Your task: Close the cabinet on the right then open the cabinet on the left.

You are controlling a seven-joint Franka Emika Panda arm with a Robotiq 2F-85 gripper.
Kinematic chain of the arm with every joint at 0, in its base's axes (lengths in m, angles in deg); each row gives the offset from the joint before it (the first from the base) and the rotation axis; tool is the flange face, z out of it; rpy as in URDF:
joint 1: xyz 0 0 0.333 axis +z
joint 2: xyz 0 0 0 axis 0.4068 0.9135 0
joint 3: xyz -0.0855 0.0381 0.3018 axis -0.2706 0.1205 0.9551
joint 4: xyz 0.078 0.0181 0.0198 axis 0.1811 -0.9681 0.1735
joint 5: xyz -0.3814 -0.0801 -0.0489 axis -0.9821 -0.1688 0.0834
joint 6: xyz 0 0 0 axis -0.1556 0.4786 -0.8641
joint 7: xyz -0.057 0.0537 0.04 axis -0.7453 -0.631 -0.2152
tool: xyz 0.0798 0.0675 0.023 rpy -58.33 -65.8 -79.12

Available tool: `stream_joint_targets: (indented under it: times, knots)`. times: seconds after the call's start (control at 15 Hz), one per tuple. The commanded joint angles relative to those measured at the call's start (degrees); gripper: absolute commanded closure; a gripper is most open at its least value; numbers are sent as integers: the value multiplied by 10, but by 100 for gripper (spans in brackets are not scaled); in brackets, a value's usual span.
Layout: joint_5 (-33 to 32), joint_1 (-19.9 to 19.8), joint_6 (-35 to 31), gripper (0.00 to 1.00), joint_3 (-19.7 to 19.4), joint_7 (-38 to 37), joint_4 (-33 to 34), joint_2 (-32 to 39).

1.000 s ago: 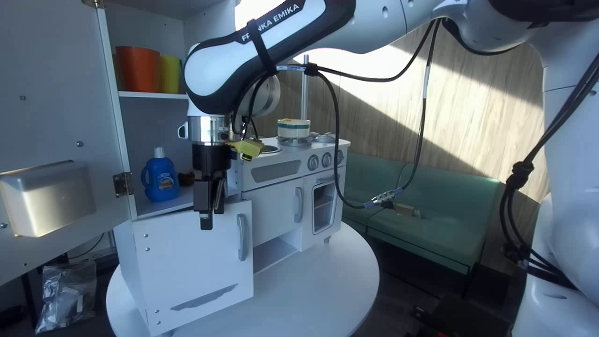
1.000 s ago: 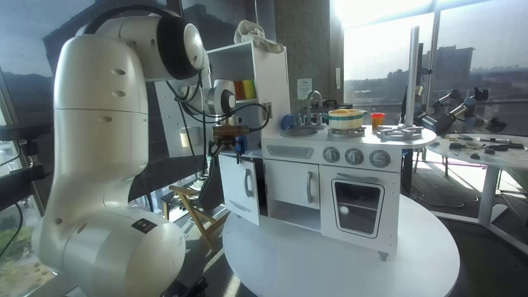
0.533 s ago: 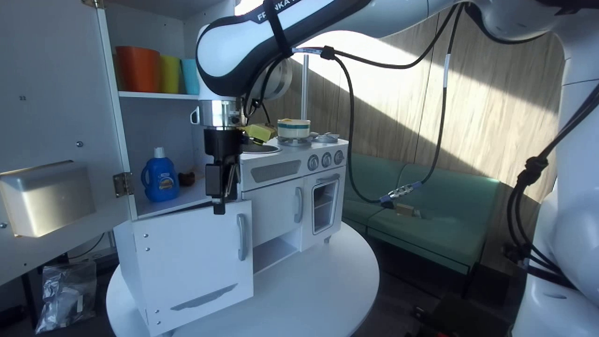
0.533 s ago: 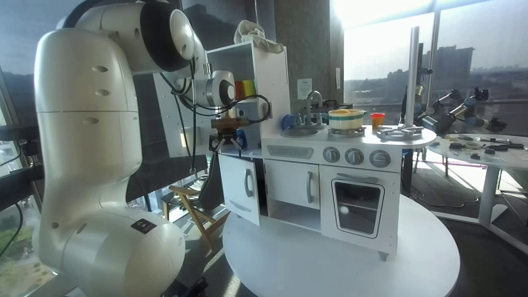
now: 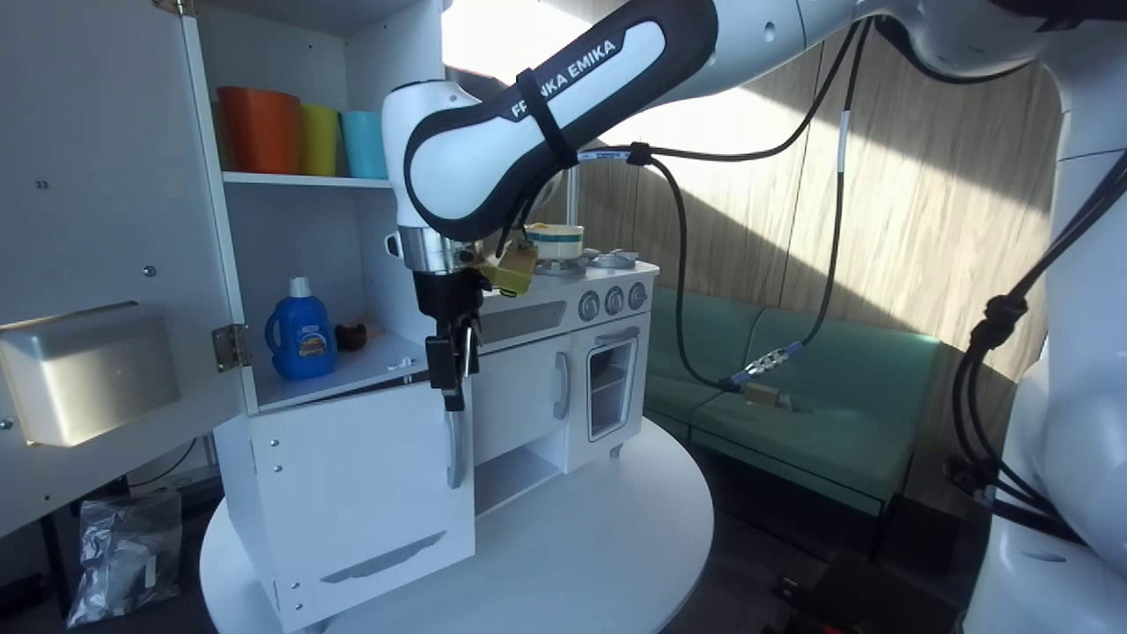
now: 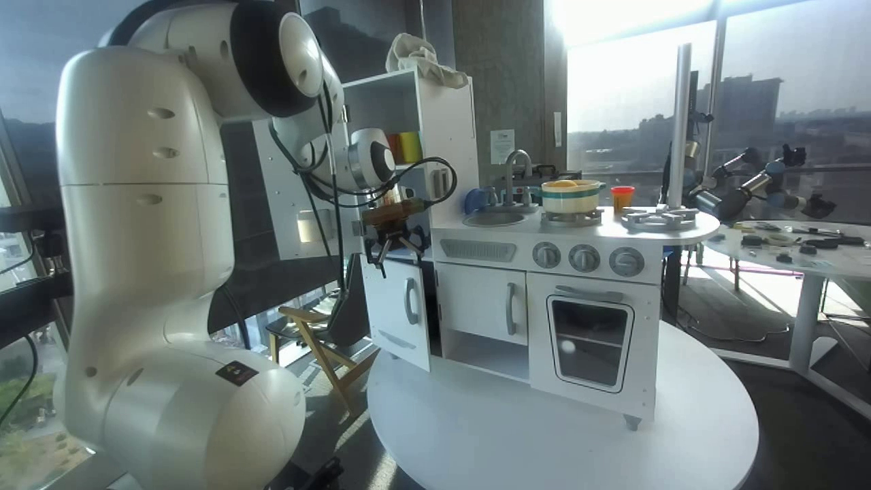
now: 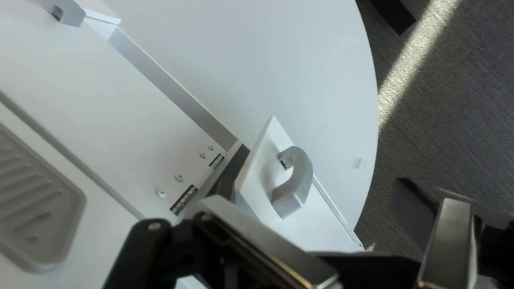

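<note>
Tall windows (image 6: pixel 636 112) light the room behind a white play kitchen (image 6: pixel 537 327) on a round tabletop (image 6: pixel 578 435). The right cabinet door (image 6: pixel 476 299) sits flush, so the first half of your task looks done. The left cabinet door (image 5: pixel 370 493) stands ajar in both exterior views, its free edge toward the right, and that seems to be your job now. In the last half second you have brought the pincer (image 6: pixel 403 262) rightward along this door's top to near the free edge and tilted it. It is spread, gripping nothing; in the wrist view one finger (image 7: pixel 265 237) overlaps the door's top edge, though whether it touches you cannot tell from there. The door seems to have shifted a sliver inward, which hints at contact and, if so, at a push the wrong way for opening. You would likely do better to hook behind the free edge or take the handle (image 7: pixel 302 176), then draw the door toward the near side.
</note>
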Motion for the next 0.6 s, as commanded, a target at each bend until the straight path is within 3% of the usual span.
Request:
stream_joint_targets:
  times: [0.0,0.53]
  knots:
    - [-68,7,-34,0,-3,-49,-22,-14]
    - [-106,7,-79,0,-3,-75,-29,7]
